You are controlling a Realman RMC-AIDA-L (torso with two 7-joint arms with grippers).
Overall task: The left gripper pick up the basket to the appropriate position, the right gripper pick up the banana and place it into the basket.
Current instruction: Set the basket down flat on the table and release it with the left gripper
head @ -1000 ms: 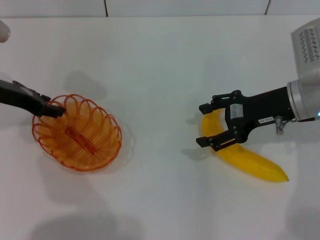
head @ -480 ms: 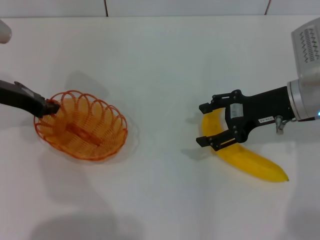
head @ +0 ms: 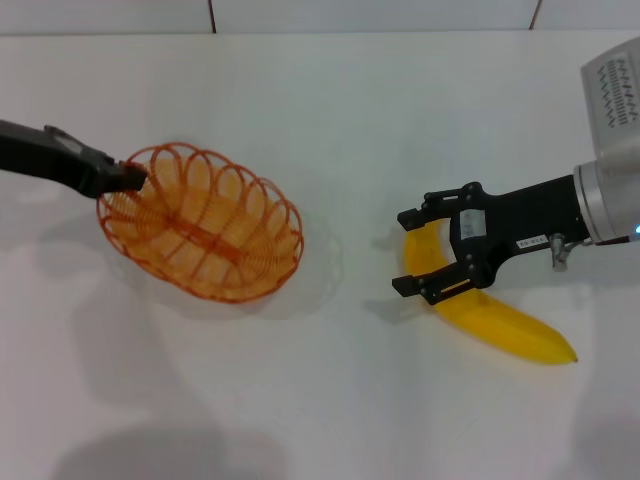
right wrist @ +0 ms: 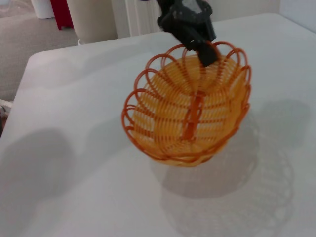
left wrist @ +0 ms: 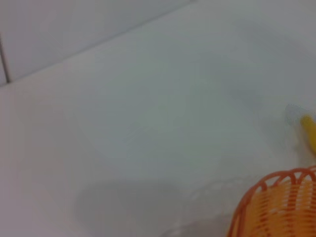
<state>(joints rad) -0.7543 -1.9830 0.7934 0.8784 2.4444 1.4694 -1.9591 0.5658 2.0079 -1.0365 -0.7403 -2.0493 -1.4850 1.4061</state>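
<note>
The orange wire basket [head: 205,222] hangs tilted above the white table, left of centre in the head view. My left gripper [head: 130,177] is shut on the basket's left rim. The basket also shows in the right wrist view [right wrist: 190,111], with the left gripper [right wrist: 205,53] clamped on its far rim, and part of it shows in the left wrist view [left wrist: 276,207]. The yellow banana [head: 490,312] lies on the table at the right. My right gripper [head: 412,252] is open, its fingers straddling the banana's upper end. A tip of the banana shows in the left wrist view [left wrist: 309,132].
The white table [head: 330,120] ends at a tiled wall along the back. My black left gripper shows at the far left edge. In the right wrist view, beige and red containers [right wrist: 94,17] stand beyond the table's edge.
My left gripper has lifted the basket off the table and carried it right and toward the back. The right gripper and the banana have not moved.
</note>
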